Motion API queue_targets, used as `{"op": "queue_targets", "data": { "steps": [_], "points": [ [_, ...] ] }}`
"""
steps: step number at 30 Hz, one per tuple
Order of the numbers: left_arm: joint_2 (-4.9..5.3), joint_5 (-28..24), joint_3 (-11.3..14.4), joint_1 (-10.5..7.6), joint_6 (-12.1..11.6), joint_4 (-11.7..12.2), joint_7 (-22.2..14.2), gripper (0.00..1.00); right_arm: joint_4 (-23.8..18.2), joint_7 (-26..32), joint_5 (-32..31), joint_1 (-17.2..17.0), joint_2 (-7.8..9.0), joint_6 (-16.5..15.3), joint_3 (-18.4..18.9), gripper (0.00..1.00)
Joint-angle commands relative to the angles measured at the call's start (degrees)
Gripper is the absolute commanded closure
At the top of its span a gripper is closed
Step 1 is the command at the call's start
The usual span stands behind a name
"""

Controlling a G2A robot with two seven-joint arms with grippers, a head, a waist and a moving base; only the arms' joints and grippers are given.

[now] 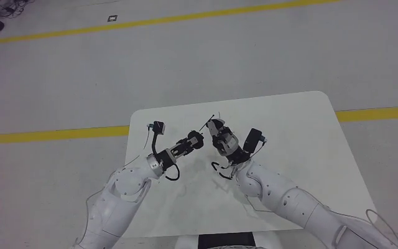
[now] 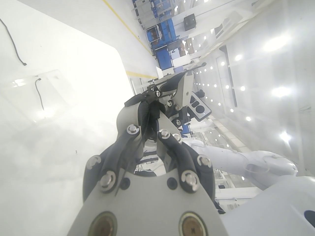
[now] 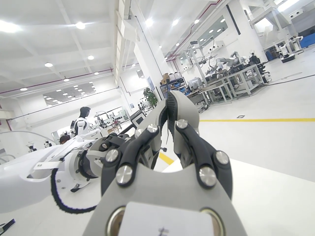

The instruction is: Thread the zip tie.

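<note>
The right gripper [image 3: 168,101] has its jaws pressed together on the zip tie [image 3: 167,136], whose tip pokes out past them. The left gripper [image 2: 147,108] has its jaws closed too, on a thin black strip, seemingly the same tie's other part. The two meet nose to nose above the middle of the counter [image 1: 292,124] — so pickup and lining-up look done. Whether the tail has entered the head I cannot tell; feeding it through and pulling appear left. A loose black strip [image 2: 39,94] lies on the counter.

The right end effector [image 3: 169,97] pinches a thin black zip tie [image 3: 167,133] between its pads; white table [image 3: 265,192] behind it.
</note>
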Motion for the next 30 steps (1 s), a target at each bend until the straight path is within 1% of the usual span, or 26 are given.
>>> {"op": "queue_targets", "data": {
  "steps": [1,7,13,30],
  "points": [
    [-0.02,0.2,-0.2,0.05,0.0,0.1,0.2,1.0,0.1,-0.2,0.1,0.1,0.1,0.0,0.0,1.0],
    [-0.07,1.3,-0.5,0.3,0.0,0.3,0.9,1.0,-0.6,-1.0,-0.3,0.1,0.54,0.0,0.5,1.0],
    [-0.06,1.7,-0.6,0.26,0.0,0.4,0.8,1.0,-1.1,-1.1,-1.8,-0.5,1.17,0.0,1.6,1.0],
    [-0.06,1.7,-0.6,0.26,0.0,0.4,0.8,1.0,-1.1,-1.1,-1.8,-0.5,1.17,0.0,1.6,1.0]
  ]
}}
